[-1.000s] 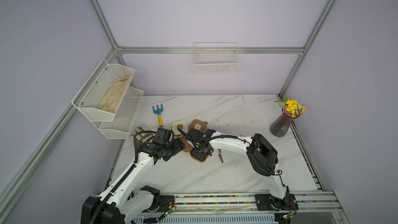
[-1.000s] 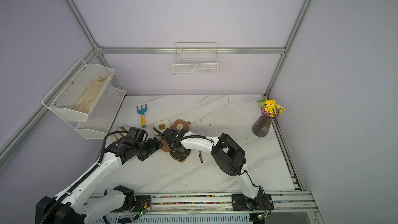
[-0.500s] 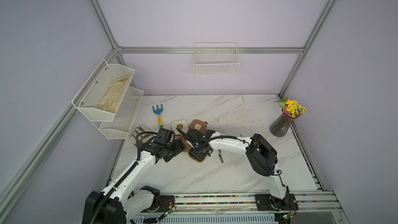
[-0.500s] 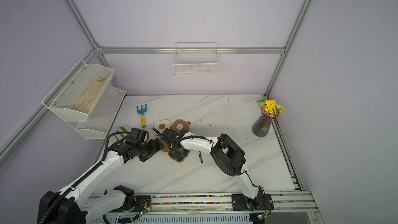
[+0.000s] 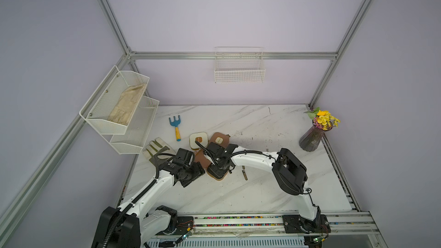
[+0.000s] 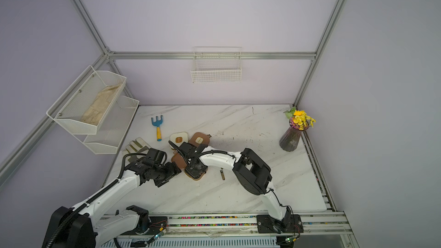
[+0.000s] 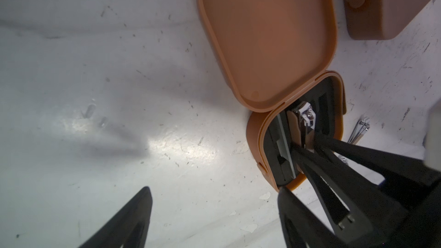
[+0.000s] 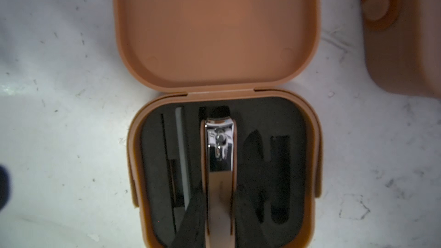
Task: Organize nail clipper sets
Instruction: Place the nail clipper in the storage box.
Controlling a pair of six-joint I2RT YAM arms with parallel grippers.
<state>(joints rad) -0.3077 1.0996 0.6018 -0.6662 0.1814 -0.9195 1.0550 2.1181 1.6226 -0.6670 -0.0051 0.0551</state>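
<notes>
Open brown case (image 8: 312, 163) lies left of the middle of the surface (image 5: 238, 194), with its lid folded flat back and the black liner facing up. Right jaws are narrow, pinching the silver-and-bronze clipper (image 8: 219, 158) by its handle end. The clipper lies along the liner's centre slot, seemingly not fully seated. Left jaws are wide and hold nothing, low over bare surface just beside the case, on its left-edge side. A loose clipper (image 5: 244, 173) lies just beside the case toward the right edge. Cream case (image 5: 198, 139) and closed brown case (image 5: 218, 139) sit behind, toward the back edge.

The left tool (image 7: 214, 189) gapes; the right tool (image 8: 219, 199) pinches narrow
</notes>
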